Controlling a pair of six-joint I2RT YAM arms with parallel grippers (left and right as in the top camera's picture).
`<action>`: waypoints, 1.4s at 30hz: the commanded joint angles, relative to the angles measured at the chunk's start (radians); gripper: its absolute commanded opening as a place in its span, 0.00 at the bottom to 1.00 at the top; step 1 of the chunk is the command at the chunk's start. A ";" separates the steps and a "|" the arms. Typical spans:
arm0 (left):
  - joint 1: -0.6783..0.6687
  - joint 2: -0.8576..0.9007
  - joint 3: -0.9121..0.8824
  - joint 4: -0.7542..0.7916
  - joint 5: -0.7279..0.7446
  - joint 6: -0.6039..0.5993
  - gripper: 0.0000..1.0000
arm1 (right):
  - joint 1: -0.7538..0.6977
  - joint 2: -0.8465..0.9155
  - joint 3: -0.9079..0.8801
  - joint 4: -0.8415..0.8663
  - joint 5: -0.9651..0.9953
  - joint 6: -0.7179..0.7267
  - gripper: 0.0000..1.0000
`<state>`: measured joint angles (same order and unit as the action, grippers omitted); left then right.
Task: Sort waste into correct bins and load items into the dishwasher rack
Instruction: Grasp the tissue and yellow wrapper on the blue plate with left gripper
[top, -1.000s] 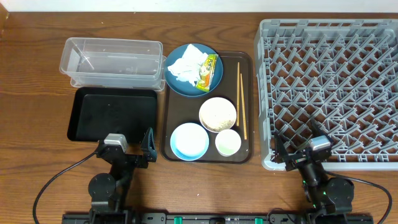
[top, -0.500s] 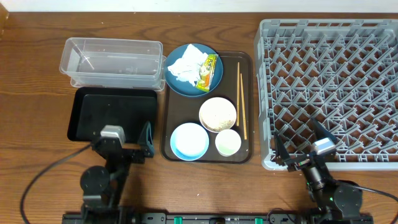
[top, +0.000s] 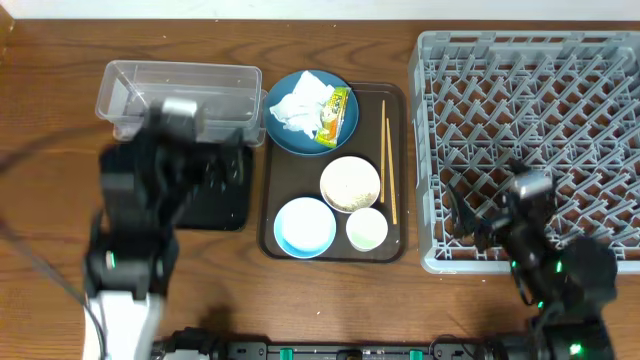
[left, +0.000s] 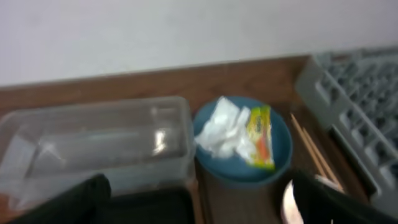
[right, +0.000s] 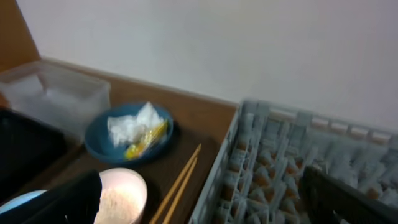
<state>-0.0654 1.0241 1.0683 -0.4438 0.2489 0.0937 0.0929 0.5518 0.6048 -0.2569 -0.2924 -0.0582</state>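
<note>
Left wrist view: the left pincer (left: 198, 190) gapes wide, empty. The plate (left: 283, 144) with tissue (left: 221, 127) and wrapper (left: 261, 137) sits just ahead, the tub (left: 93, 143) ahead-left. The right pincer (right: 199, 196) is equally wide and empty, with chopsticks (right: 183, 177) ahead, the rack (right: 292, 174) ahead-right and a bowl (right: 121, 196) beside its left finger.

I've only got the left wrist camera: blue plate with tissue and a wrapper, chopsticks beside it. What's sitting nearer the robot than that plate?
Observer: Three vessels on the brown serving tray: a bowl of rice-like scraps, a light blue bowl and a small white cup.
Operator: Anything in the rack yet?
Observer: No dishes show in the dishwasher rack.
Operator: And the right pincer?
Observer: The right pincer is open and empty, above the rack's left side.
</note>
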 joint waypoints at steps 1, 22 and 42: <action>-0.058 0.197 0.238 -0.117 0.011 0.068 0.96 | -0.008 0.132 0.156 -0.097 -0.004 -0.049 0.99; -0.301 1.020 0.722 -0.124 -0.143 0.035 0.96 | -0.008 0.582 0.463 -0.526 -0.130 -0.026 0.99; -0.304 1.268 0.721 -0.070 -0.205 -0.028 0.96 | -0.008 0.582 0.463 -0.550 -0.130 -0.026 0.99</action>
<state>-0.3679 2.2639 1.7687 -0.5179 0.0486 0.0776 0.0929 1.1374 1.0504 -0.8047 -0.4114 -0.0883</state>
